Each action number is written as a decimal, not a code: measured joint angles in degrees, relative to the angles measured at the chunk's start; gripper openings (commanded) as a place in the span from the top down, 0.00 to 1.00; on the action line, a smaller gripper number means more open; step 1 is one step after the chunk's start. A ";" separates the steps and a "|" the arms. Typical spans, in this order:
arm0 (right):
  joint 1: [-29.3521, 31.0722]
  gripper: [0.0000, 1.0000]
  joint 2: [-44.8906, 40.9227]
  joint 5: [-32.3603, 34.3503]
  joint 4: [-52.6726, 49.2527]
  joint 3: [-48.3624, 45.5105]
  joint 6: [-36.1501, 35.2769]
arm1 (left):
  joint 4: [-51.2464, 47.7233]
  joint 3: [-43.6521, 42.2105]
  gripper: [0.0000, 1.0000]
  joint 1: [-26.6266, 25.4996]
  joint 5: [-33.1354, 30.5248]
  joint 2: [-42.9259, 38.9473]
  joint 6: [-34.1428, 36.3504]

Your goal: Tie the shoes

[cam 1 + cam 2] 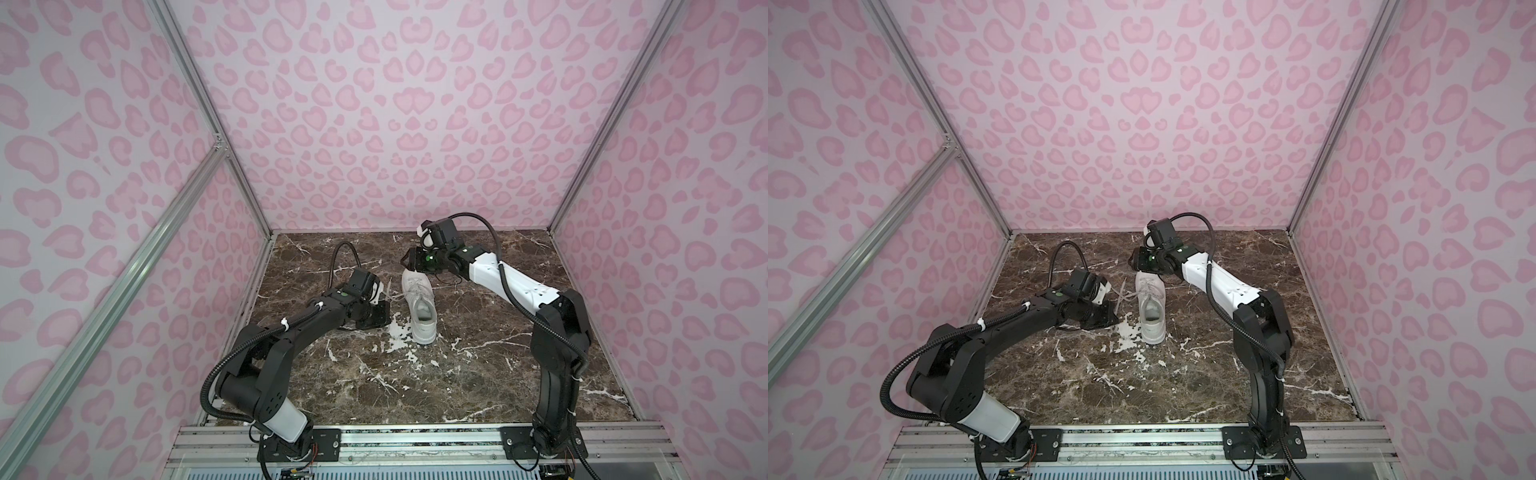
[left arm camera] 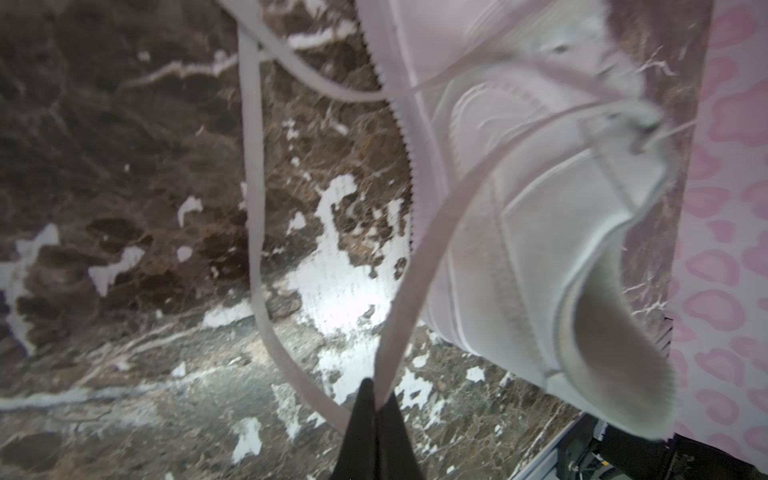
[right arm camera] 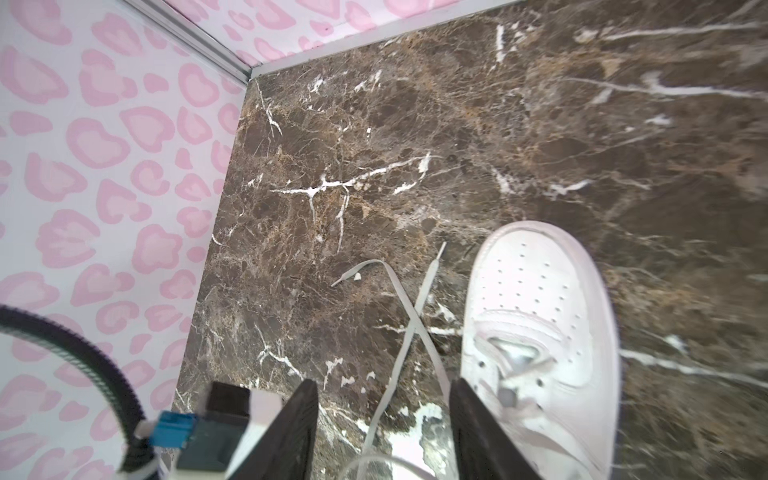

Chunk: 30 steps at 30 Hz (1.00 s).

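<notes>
Sneaker (image 1: 419, 307), toe pointing far, left gripper (image 2: 377, 392) clamped on lace (image 2: 415, 257), right gripper (image 3: 382, 386) part open, empty, near toe.

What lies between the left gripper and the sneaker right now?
In the left wrist view, the shut left gripper pinches a lace that runs over the bare marble tabletop to the sneaker. Nothing else lies there.

Brown marble tabletop (image 1: 415, 395), white-veined — enclosed on three sides by pink spotted walls (image 1: 374, 124). Aluminium rail (image 1: 415, 440) along the front edge — aluminium posts (image 1: 577, 187) at the back corners.
</notes>
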 measured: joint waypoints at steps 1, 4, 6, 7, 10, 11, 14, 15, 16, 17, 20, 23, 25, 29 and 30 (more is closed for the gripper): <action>-0.76 0.47 -1.25 -0.02 0.02 -1.16 -0.85 | 0.09 1.53 0.96 0.00 0.55 0.46 0.44; -2.89 0.47 -4.04 0.00 -0.02 -3.85 -4.22 | -1.27 6.43 0.95 -0.04 1.44 2.49 1.22; -4.15 0.48 -5.79 0.04 -0.13 -5.75 -7.10 | -2.47 9.94 0.96 -0.04 1.79 4.24 2.32; -4.59 0.49 -6.64 -0.04 -0.02 -6.78 -8.55 | -3.39 11.89 0.96 -0.04 1.81 5.22 2.69; -6.10 0.49 -9.09 -0.66 1.14 -10.45 -12.90 | -6.23 17.29 0.96 -0.07 1.79 7.89 4.52; -6.64 0.50 -9.79 -1.27 1.38 -11.82 -14.21 | -7.23 18.93 0.96 -0.11 1.75 8.46 5.38; -8.31 0.50 -10.08 -3.26 1.99 -13.73 -17.49 | -10.21 22.71 0.96 -0.11 1.31 9.44 7.37; -8.72 0.50 -9.86 -4.02 1.97 -13.73 -18.60 | -10.99 23.32 0.96 -0.11 1.09 9.62 8.00; -8.94 0.49 -9.38 -4.92 1.95 -13.35 -19.89 | -11.98 23.87 0.96 -0.11 0.76 9.81 8.70; -8.85 0.49 -8.57 -5.88 1.81 -12.48 -21.33 | -12.87 23.98 0.96 -0.11 0.61 9.86 9.38; -7.76 0.48 -6.03 -8.09 0.22 -9.42 -25.46 | -15.47 23.85 0.96 -0.09 -0.15 9.84 10.99; -6.49 0.47 -4.26 -9.66 -1.01 -6.97 -29.18 | -16.94 23.21 0.96 -0.09 -0.70 9.35 11.67; -5.60 0.46 -3.41 -10.43 -2.14 -6.25 -31.23 | -17.88 23.17 0.96 -0.04 -0.76 8.74 11.91; -3.37 0.45 -2.01 -10.67 -4.63 -5.46 -34.67 | -18.05 23.21 0.96 0.02 -0.59 7.98 11.89; -2.89 0.45 -1.68 -10.64 -5.16 -5.16 -35.30 | -18.18 23.23 0.96 0.04 -0.57 7.98 11.89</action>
